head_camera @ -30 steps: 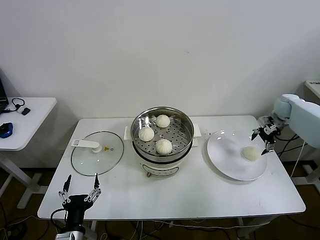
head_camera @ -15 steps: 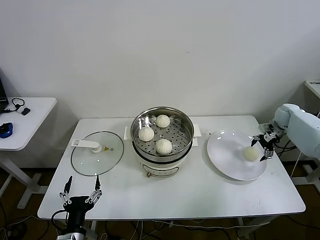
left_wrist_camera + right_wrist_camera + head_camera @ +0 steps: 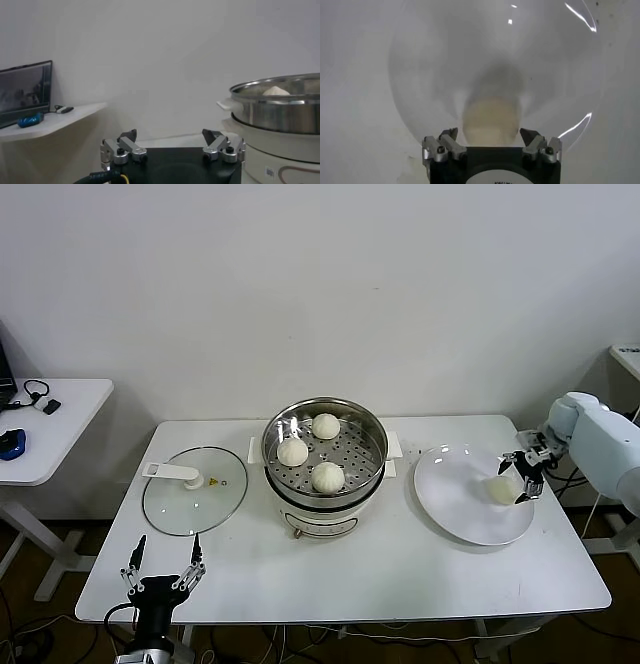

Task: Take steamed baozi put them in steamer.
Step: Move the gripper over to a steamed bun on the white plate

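Observation:
The steamer (image 3: 325,452) stands mid-table with three baozi on its perforated tray: one at the back (image 3: 325,425), one at the left (image 3: 292,451), one at the front (image 3: 327,476). A fourth baozi (image 3: 500,490) lies on the white plate (image 3: 455,499) at the right. My right gripper (image 3: 520,476) is open, its fingers on either side of this baozi; in the right wrist view the baozi (image 3: 489,121) sits between the open fingers (image 3: 447,140). My left gripper (image 3: 160,566) is open and empty, parked at the table's front left edge.
A glass lid with a white handle (image 3: 194,488) lies left of the steamer. A white side table (image 3: 40,424) with small items stands far left. In the left wrist view the steamer's rim (image 3: 280,102) shows off to the side, and a laptop (image 3: 25,92) farther away.
My right gripper has dropped and moved in over the plate's right side, so its open fingers now straddle the baozi. The left arm has not moved.

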Controlling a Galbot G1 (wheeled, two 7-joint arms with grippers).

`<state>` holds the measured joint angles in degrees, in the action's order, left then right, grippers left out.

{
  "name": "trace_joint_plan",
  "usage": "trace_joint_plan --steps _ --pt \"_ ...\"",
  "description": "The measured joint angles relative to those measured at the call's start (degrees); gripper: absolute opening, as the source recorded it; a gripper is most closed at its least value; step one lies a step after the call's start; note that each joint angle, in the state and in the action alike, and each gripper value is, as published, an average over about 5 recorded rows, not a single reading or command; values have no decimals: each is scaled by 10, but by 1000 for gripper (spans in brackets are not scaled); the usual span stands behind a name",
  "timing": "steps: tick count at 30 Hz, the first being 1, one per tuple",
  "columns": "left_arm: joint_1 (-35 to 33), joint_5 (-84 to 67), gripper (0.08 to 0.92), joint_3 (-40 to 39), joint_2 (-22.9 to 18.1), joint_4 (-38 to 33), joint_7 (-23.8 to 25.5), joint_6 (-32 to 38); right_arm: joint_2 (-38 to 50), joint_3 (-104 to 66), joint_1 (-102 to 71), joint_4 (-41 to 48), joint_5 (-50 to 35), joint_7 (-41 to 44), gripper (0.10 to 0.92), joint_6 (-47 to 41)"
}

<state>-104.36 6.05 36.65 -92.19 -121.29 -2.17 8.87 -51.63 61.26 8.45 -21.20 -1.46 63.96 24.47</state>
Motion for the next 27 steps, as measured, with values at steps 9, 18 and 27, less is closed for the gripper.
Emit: trace_joint_plan --steps 9,18,27 --pt "3 -2 823 0 0 2 0 0 -8 -17 -3 18 13 0 768 4" --pt "4 -3 823 2 0 2 0 1 -15 -25 1 28 19 3 536 7" --pt "2 -4 823 2 0 -2 0 2 2 -8 18 0 5 13 538 -4"
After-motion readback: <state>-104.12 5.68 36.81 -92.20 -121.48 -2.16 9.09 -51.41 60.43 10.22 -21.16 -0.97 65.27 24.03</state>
